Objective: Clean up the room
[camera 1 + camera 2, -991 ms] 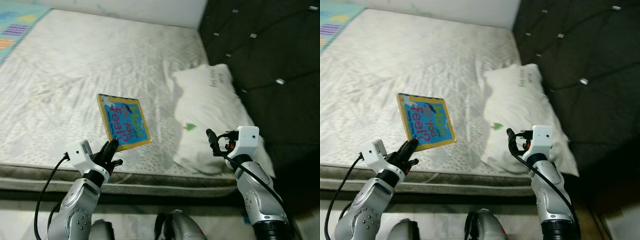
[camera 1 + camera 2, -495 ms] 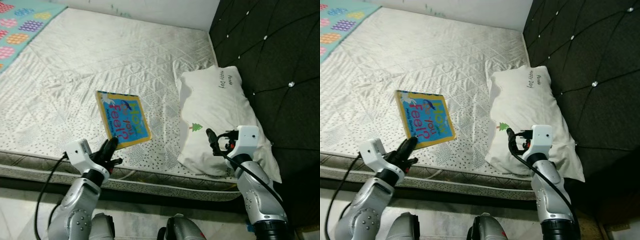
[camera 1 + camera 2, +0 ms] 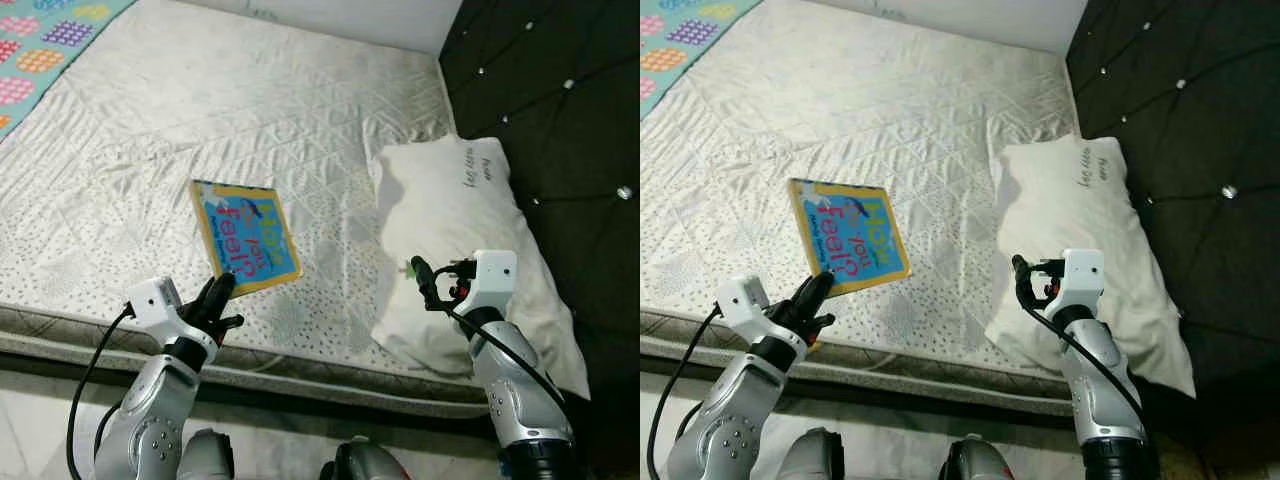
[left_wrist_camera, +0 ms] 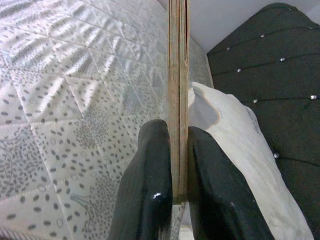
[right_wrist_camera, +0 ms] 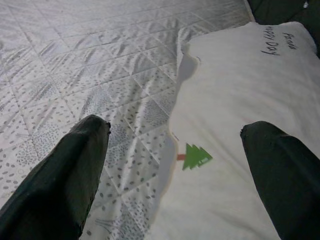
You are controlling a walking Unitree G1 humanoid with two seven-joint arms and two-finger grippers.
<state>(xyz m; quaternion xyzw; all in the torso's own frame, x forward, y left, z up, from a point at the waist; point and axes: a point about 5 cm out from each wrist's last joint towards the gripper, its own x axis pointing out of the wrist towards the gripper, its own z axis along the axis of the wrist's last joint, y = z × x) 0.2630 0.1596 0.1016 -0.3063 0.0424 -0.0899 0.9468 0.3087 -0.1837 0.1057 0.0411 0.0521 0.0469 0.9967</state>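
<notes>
Your left gripper (image 3: 219, 300) is clamped on the near edge of the book (image 3: 245, 237), holding it up over the front part of the mattress (image 3: 200, 120). In the left wrist view the two black fingers (image 4: 150, 195) pinch the book's thin edge between them, with the board pages seen end-on. The book has a blue cover with a yellow border and big coloured letters, and it tilts up away from the gripper, above the quilted white surface.

Your right gripper (image 3: 425, 283) hangs spread wide just over the near corner of the white pillow (image 3: 470, 230), holding nothing. In the right wrist view its fingers (image 5: 60, 175) stand well apart, and between them you see the pillow's small green tree print (image 5: 196, 156) and the mattress beside it. The pillow lies against the dark tufted headboard (image 3: 560, 90) on your right. A patterned teal blanket (image 3: 40, 35) covers the far left corner of the bed
</notes>
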